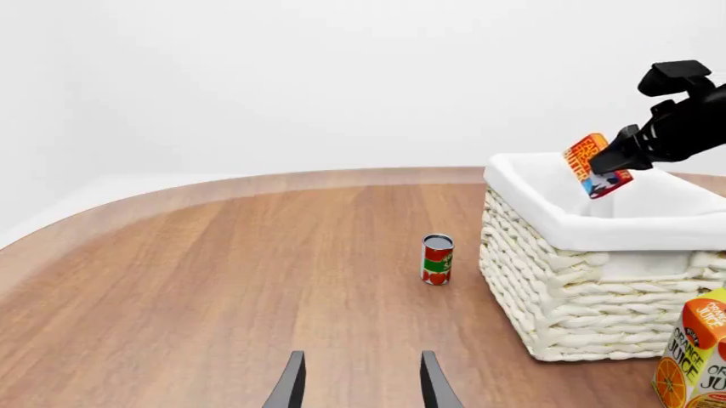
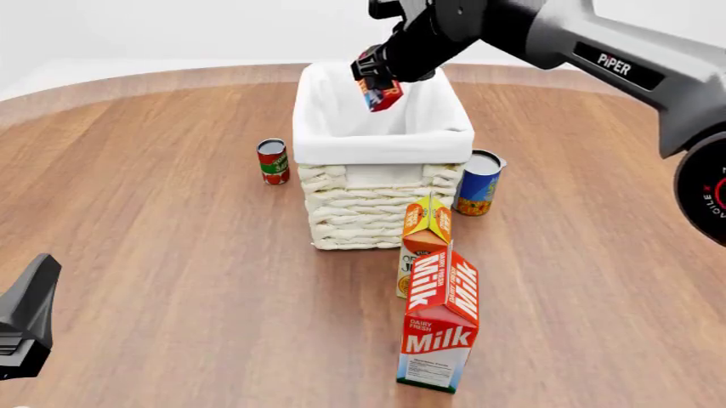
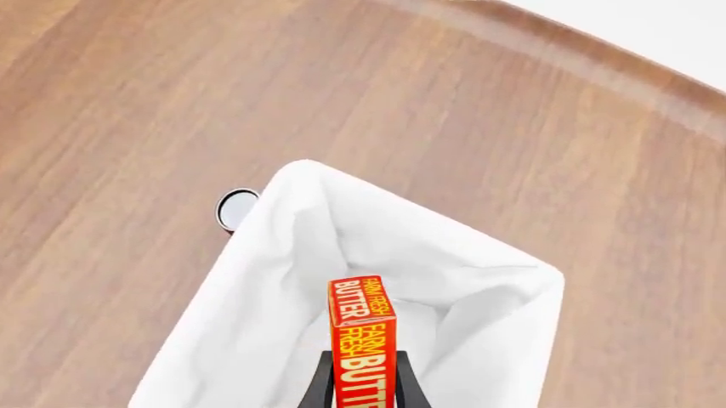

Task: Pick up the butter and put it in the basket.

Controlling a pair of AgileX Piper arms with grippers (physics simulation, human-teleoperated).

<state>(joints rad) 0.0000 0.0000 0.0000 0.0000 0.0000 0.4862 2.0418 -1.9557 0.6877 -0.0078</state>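
The butter (image 3: 360,340) is a small red-orange box with yellow lettering, held between the fingers of my right gripper (image 2: 380,81) above the open basket (image 2: 380,140). The same box shows as the butter (image 2: 382,92) just over the white liner, and as the butter (image 1: 594,164) pinched by my right gripper (image 1: 618,161) above the basket (image 1: 590,280). The basket (image 3: 284,280) lies directly below it. My left gripper (image 1: 360,382) hovers low over bare wood, open, holding nothing; only part of the left arm (image 2: 25,319) shows at the front left.
A small red-and-green can (image 2: 272,161) stands left of the basket. A blue-and-orange can (image 2: 479,182) stands at its right. An orange juice carton (image 2: 426,238) and a tall Milk carton (image 2: 440,327) stand in front of it.
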